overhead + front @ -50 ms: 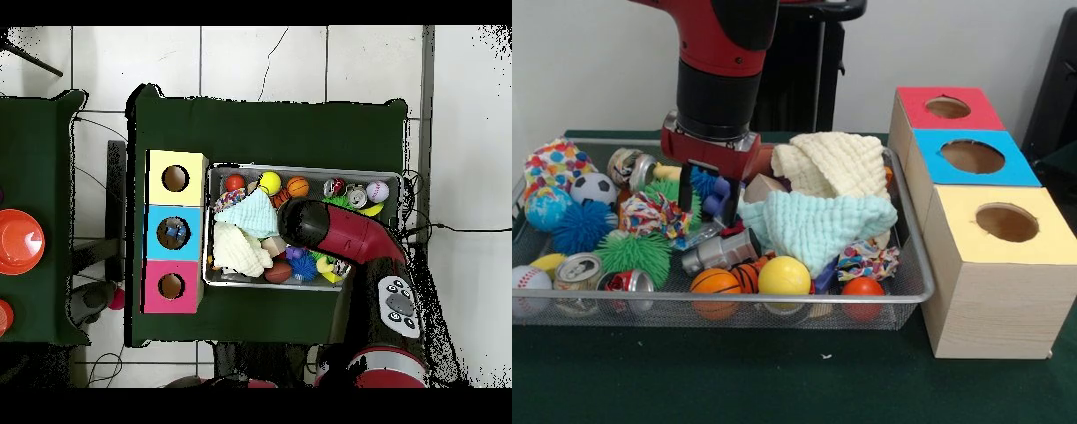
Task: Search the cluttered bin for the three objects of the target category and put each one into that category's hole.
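Gripper hung inside the wire bin, its black fingers apart around a purple-blue toy. Orange ball, yellow ball and basketball lay toward its 5 o'clock; farther, at 3 o'clock, stood the yellow box.

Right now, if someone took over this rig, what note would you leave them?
Gripper: down in the mesh bin, amid the clutter; it is open.
Things: balls, cans and toys crowd the bin; a cream cloth and a mint cloth cover the end nearest the boxes.
Done: the overhead view shows one item inside the blue box; the red box and yellow box holes look empty.
Left: the target category is not shown; probably search under the cloths.
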### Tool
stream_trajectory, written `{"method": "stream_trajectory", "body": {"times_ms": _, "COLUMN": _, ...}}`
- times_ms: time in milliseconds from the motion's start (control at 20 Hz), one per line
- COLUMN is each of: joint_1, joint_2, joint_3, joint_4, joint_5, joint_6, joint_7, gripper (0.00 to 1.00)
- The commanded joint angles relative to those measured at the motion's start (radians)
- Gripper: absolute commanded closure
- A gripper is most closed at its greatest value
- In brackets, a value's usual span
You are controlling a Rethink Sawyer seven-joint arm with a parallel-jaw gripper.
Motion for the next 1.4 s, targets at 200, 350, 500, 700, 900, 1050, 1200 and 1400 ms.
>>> {"method": "stream_trajectory", "body": {"times_ms": 200, "joint_1": -0.03, "joint_2": 0.043, "joint_3": 0.108, "joint_4": 0.067, "joint_5": 0.058, "joint_6": -0.031, "joint_7": 0.178, "gripper": 0.0}}
{"method": "stream_trajectory", "body": {"times_ms": 350, "joint_1": -0.027, "joint_2": 0.042, "joint_3": 0.105, "joint_4": 0.07, "joint_5": 0.061, "joint_6": -0.031, "joint_7": 0.18, "gripper": 0.0}}
{"method": "stream_trajectory", "body": {"times_ms": 500, "joint_1": -0.028, "joint_2": 0.042, "joint_3": 0.106, "joint_4": 0.073, "joint_5": 0.062, "joint_6": -0.035, "joint_7": 0.179, "gripper": 0.0}}
{"method": "stream_trajectory", "body": {"times_ms": 700, "joint_1": -0.04, "joint_2": 0.045, "joint_3": 0.124, "joint_4": 0.088, "joint_5": 0.075, "joint_6": -0.053, "joint_7": 0.186, "gripper": 0.0}}
{"method": "stream_trajectory", "body": {"times_ms": 900, "joint_1": -0.04, "joint_2": 0.054, "joint_3": 0.123, "joint_4": 0.086, "joint_5": 0.07, "joint_6": -0.059, "joint_7": 0.179, "gripper": 0.0}}
{"method": "stream_trajectory", "body": {"times_ms": 1050, "joint_1": -0.044, "joint_2": 0.064, "joint_3": 0.123, "joint_4": 0.086, "joint_5": 0.064, "joint_6": -0.072, "joint_7": 0.175, "gripper": 0.0}}
{"method": "stream_trajectory", "body": {"times_ms": 1200, "joint_1": -0.048, "joint_2": 0.074, "joint_3": 0.126, "joint_4": 0.086, "joint_5": 0.058, "joint_6": -0.087, "joint_7": 0.171, "gripper": 0.0}}
{"method": "stream_trajectory", "body": {"times_ms": 1400, "joint_1": -0.059, "joint_2": 0.083, "joint_3": 0.135, "joint_4": 0.08, "joint_5": 0.048, "joint_6": -0.087, "joint_7": 0.15, "gripper": 0.0}}
